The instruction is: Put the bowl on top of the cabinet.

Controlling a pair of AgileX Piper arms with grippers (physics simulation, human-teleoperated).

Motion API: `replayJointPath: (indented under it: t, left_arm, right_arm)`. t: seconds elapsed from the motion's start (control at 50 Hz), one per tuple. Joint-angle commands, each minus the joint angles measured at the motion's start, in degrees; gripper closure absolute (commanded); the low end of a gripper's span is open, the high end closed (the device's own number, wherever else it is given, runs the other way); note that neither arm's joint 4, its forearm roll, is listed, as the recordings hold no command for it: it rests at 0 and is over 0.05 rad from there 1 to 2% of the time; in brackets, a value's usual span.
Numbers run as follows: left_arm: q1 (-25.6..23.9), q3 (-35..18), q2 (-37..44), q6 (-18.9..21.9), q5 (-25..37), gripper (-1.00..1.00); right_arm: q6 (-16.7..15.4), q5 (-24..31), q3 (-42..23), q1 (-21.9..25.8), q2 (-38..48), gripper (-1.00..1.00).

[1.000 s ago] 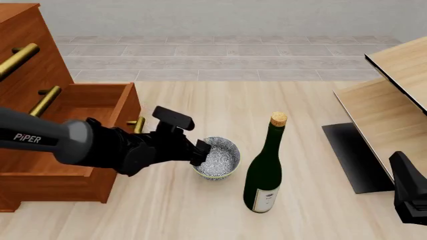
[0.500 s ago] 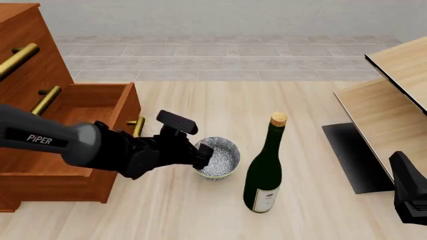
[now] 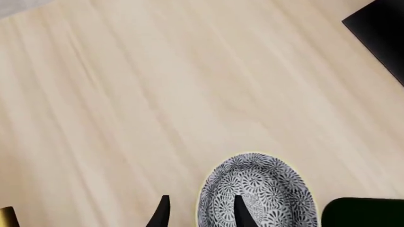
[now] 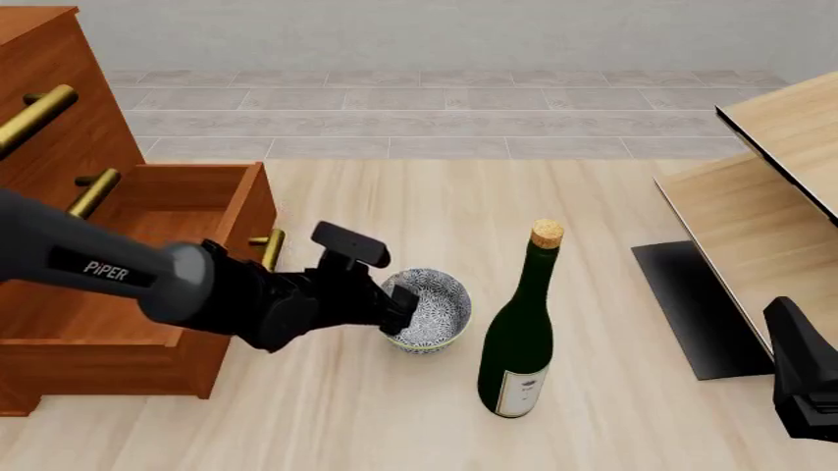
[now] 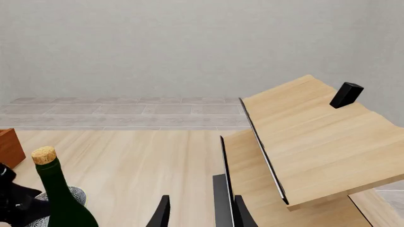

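Grasp step in hand: left gripper [image 4: 399, 306], fingers spread astride the near rim of the bowl [image 4: 431, 311] at lower centre frame beside the bottle [image 4: 520, 334], must pinch, then lift toward the cabinet [image 4: 53, 128] upper left.
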Motion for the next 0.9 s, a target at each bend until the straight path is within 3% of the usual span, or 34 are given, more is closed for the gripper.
replayJointPath:
  t: [0.02, 0.28, 0.3, 0.32, 0.9]
  left_arm:
    - [-0.1, -0.3, 1.4, 0.2, -0.5, -1.0]
    - [-0.8, 0.0, 2.1, 0.4, -1.2, -1.0]
    - [-0.8, 1.1, 0.7, 1.7, -2.6, -1.0]
    - [-1.7, 2.0, -0.3, 2.0, -3.1, 1.0]
    - [5.9, 0.0, -22.4, 1.8, 5.6, 1.0]
  right_arm:
    - [0.0, 0.0, 0.0, 0.0, 0.0, -1.0]
    - [0.0, 0.0, 0.0, 0.0, 0.0, -1.0]
    - [0.0, 0.0, 0.0, 0.0, 0.0, -1.0]
    - [0.0, 0.0, 0.0, 0.0, 0.0, -1.0]
    - [0.0, 0.0, 0.0, 0.0, 0.0, -1.0]
